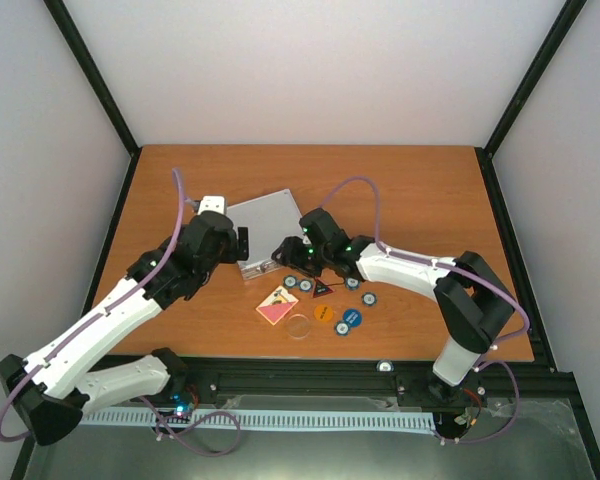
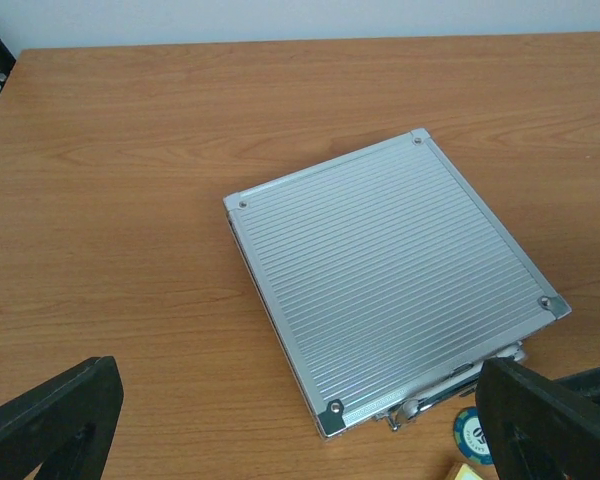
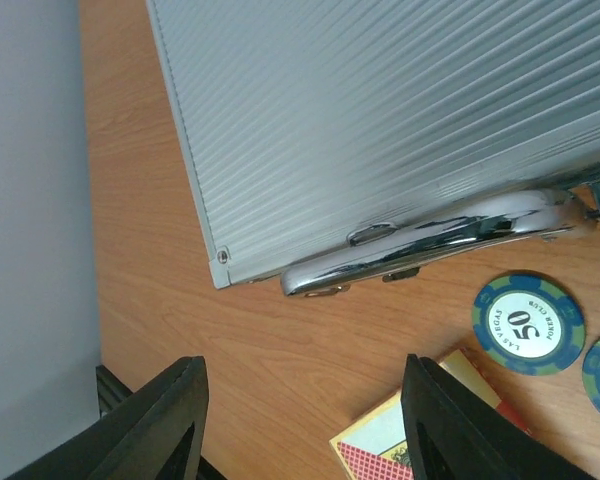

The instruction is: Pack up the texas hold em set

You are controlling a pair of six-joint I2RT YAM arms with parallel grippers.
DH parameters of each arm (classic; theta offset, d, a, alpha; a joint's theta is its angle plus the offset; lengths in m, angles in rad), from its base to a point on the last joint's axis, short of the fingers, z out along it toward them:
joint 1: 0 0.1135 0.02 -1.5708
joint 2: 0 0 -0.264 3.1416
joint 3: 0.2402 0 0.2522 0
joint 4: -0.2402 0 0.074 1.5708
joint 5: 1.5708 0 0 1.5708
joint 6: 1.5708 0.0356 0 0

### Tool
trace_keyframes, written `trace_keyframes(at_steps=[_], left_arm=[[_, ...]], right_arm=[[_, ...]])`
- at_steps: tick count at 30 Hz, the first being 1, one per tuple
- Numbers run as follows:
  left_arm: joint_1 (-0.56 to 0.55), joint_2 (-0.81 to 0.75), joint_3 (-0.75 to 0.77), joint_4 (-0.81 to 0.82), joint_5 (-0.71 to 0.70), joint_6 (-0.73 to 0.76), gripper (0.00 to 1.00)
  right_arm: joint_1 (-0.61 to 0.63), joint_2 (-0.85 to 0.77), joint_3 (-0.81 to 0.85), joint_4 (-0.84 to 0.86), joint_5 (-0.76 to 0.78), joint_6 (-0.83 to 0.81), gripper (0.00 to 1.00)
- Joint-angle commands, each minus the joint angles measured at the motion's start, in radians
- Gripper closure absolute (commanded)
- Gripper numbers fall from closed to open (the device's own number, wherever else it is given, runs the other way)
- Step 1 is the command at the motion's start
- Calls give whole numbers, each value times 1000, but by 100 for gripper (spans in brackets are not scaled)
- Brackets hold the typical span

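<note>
Right gripper [image 3: 310, 425] sits low, just off the case's chrome handle [image 3: 430, 238]. Its fingers are apart, with bare wood and a corner of the card deck showing between them. Right beside it lies a blue chip [image 3: 528, 323] marked 50, with the corner of the card deck [image 3: 390, 445] at the right finger.

Left gripper [image 2: 300, 425] is spread wide and empty, facing the silver case [image 2: 390, 280]. The case lies shut and flat in the middle of the table [image 1: 180, 180].

The loose pieces are out on the wood near the case's handle side: the red-black triangle [image 1: 322, 290], orange disc [image 1: 324, 314], blue disc [image 1: 350, 320] and clear disc [image 1: 299, 326], close together but apart from the case.
</note>
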Motion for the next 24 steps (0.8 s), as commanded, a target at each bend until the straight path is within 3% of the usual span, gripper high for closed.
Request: trace_keyframes(at_steps=[1, 24], left_arm=[[3, -34, 1, -5, -7, -7, 0], [3, -58, 1, -9, 5, 1, 0]], right_arm=[[12, -21, 10, 16, 97, 64, 45], [10, 82, 8, 96, 75, 188, 48]])
